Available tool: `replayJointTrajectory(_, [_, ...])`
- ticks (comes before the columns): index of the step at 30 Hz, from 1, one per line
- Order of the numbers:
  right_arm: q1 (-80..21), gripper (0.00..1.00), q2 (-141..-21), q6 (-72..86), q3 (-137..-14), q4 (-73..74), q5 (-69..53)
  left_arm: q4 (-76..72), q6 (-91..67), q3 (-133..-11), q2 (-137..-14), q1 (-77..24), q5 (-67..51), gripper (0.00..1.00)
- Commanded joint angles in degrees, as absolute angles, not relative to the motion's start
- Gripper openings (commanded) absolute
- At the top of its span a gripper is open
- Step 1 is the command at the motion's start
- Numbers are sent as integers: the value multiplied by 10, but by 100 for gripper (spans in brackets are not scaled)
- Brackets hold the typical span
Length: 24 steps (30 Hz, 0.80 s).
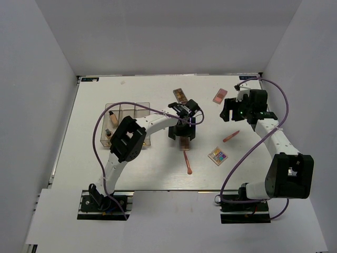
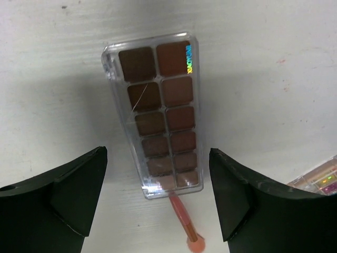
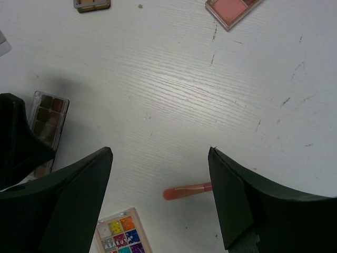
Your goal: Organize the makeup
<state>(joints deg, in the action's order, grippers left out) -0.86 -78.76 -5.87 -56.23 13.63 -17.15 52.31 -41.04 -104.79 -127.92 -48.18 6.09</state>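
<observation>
My left gripper [image 1: 181, 130] is open and hovers over a brown eyeshadow palette [image 2: 160, 113] that lies flat on the table; its jaws stand either side of the palette's near end. A coral applicator [image 2: 184, 219] touches that end and shows in the top view [image 1: 188, 163] too. My right gripper [image 1: 231, 110] is open and empty, above a second coral applicator [image 3: 187, 191]. A multicolour palette [image 1: 218, 156] lies at front right, a pink compact [image 1: 220, 96] and another palette [image 1: 180, 95] further back. Two beige foundation bottles [image 1: 112, 117] sit in the organizer.
The clear three-compartment organizer [image 1: 138, 112] stands left of centre, behind the left arm's elbow. White walls enclose the table on three sides. The left arm's purple cable arcs over the organizer.
</observation>
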Motion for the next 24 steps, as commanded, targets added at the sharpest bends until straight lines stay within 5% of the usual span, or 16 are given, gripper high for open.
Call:
replayJointTrajectory(1, [-8,79,-766,-47,-555,120,-192,521,-417,-1076,-1284,-490,72,88])
replayJointTrajectory(11, [-7,79,-759,-40,-545,113,-198,544,-432,-1100,-1324,-490,90,84])
replayJointTrajectory(24, [17,78,-757,-32,-538,105,-208,571,-405,-1099,-1332,-496,122,43])
